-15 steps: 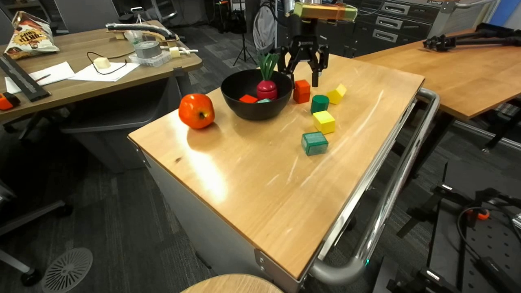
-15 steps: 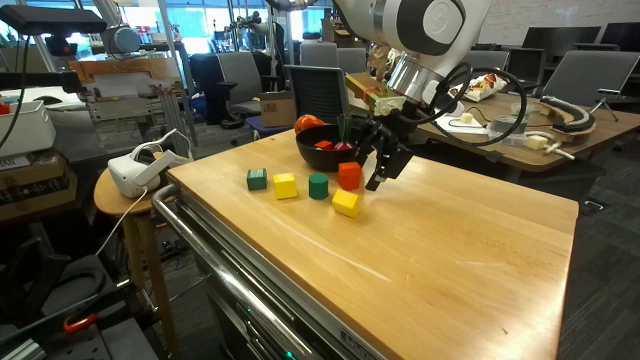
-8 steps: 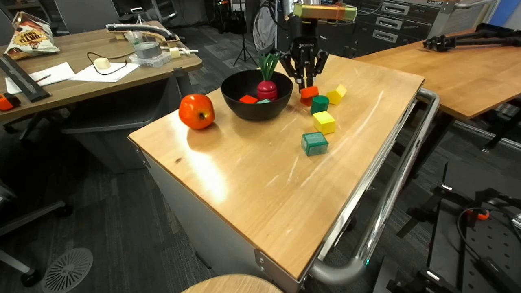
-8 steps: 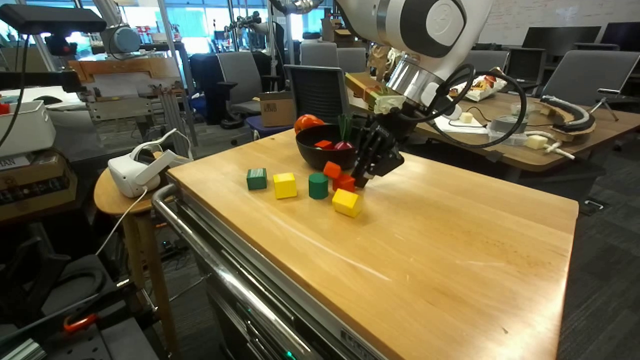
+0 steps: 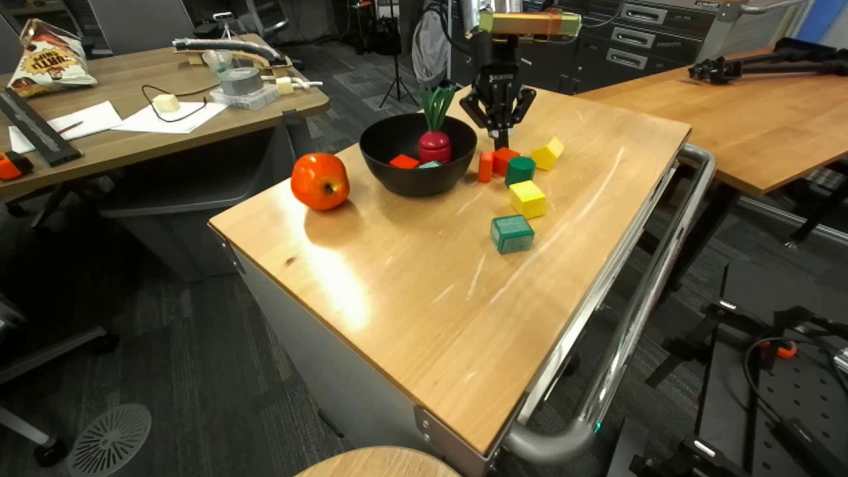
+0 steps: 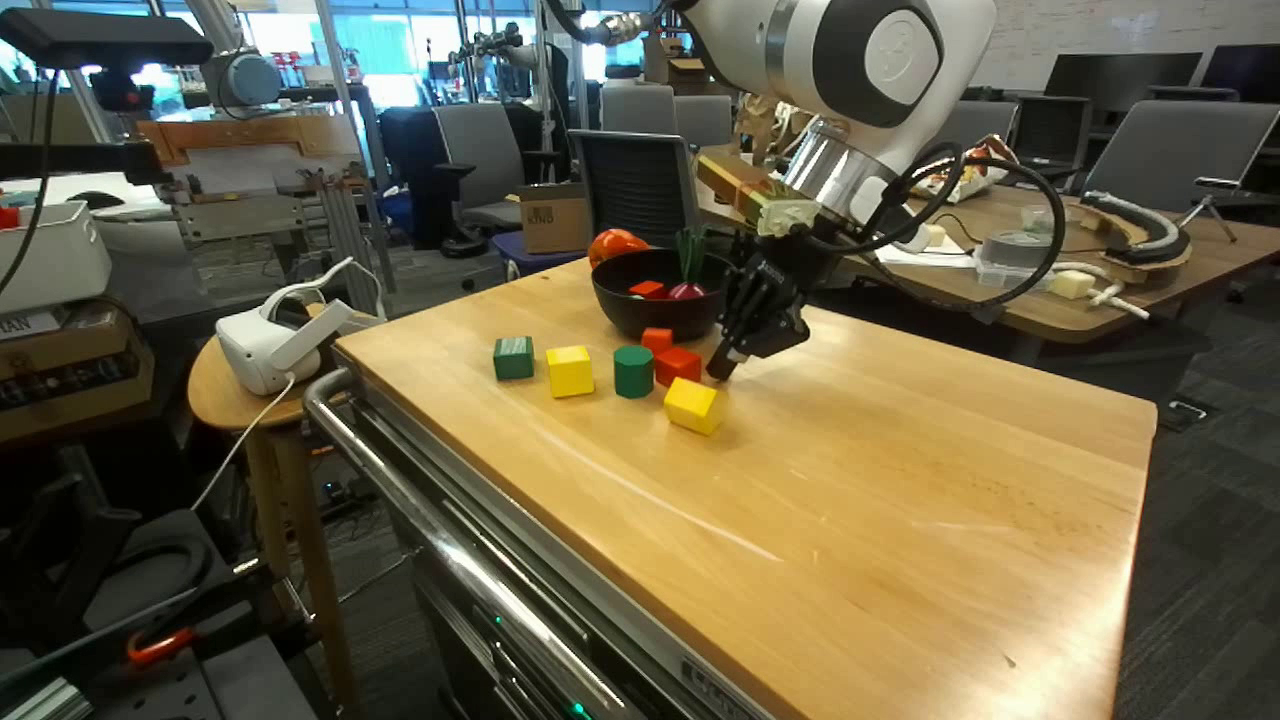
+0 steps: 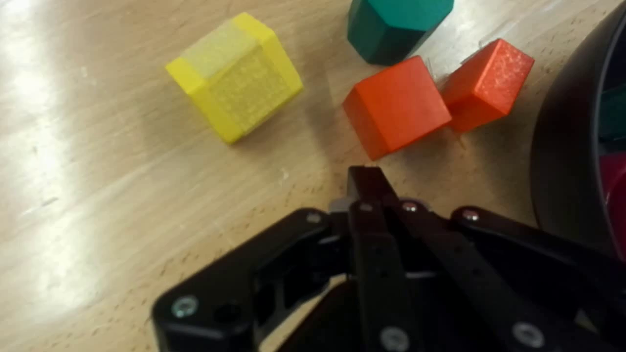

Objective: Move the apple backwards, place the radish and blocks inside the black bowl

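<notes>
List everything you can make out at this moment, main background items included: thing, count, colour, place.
black bowl: one, black, on the cart top
radish: one, red-pink with green leaves, inside the bowl
loose pieces: at least two, red and teal, inside the bowl
apple: one, orange-red, on the cart top beside the bowl
red blocks: two, red-orange, on the cart top near the bowl
yellow blocks: two, yellow, on the cart top
green blocks: two, dark green, on the cart top
chip bag: one, multicoloured, on the desk
papers: at least two, white, on the desk
headset: one, white, on the stool
chairs: several, grey or black, background
robot arm: one, white and grey, over the cart top
gripper: one, black, shut, close to the red blocks
</notes>
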